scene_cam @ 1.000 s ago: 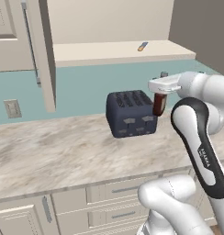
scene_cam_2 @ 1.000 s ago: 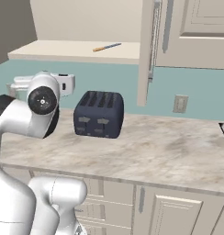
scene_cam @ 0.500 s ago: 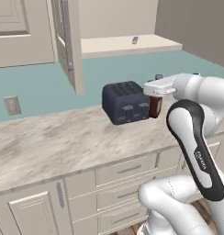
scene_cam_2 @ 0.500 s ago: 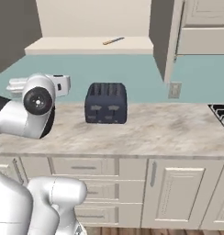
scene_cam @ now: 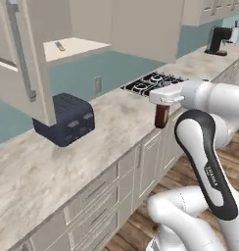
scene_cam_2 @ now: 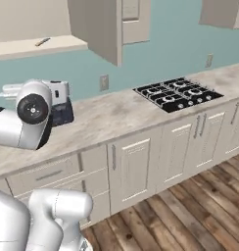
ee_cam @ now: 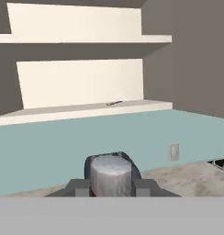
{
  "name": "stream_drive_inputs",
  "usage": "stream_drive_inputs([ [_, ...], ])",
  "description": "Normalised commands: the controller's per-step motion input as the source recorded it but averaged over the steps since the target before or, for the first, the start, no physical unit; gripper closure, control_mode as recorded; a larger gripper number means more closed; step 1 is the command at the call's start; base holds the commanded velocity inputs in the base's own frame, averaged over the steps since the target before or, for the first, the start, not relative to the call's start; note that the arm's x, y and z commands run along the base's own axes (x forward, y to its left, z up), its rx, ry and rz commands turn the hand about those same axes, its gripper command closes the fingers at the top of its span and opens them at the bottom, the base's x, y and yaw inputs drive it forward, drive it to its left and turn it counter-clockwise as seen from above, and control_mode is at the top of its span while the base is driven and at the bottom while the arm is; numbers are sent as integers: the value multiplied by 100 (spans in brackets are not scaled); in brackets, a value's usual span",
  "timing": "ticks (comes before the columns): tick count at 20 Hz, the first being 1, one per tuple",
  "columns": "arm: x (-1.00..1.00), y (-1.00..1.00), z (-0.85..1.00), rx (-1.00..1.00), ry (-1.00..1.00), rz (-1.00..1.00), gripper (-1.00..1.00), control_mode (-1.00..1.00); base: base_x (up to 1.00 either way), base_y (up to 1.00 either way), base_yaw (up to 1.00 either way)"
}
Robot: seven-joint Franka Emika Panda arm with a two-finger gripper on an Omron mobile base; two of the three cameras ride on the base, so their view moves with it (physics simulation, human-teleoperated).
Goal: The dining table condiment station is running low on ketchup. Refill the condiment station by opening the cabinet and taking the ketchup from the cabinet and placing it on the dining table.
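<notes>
base swung right, stove (scene_cam: 152, 83) and coffee machine (scene_cam: 220, 39) now visible, toaster (scene_cam: 65, 119) shifted left

Counter (scene_cam: 53, 171): matt, beige veined marble-look stone.
Floor (scene_cam_2: 190, 215): smooth brown wood planks.
Cabinet (scene_cam: 23, 73): matt cream painted panels, grey metal-look handle.
Toaster (scene_cam: 65, 119): dark matt casing.
Ketchup (scene_cam: 161, 115): reddish-brown, slightly glossy bottle.

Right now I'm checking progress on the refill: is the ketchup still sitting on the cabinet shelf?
No, the ketchup hangs from the gripper over the counter edge, away from the open cabinet.
</notes>
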Motion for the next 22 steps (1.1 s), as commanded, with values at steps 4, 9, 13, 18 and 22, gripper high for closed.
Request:
stream_drive_inputs([
  [4,0,0,0,0,0,0,100,100,-18,2,-96],
  [9,0,0,0,0,0,0,100,100,-19,0,-97],
  [13,0,0,0,0,0,0,100,100,-18,0,-97],
  [18,0,0,0,0,0,0,100,100,-11,-2,-91],
  [22,0,0,0,0,0,0,100,100,-3,-29,-69],
])
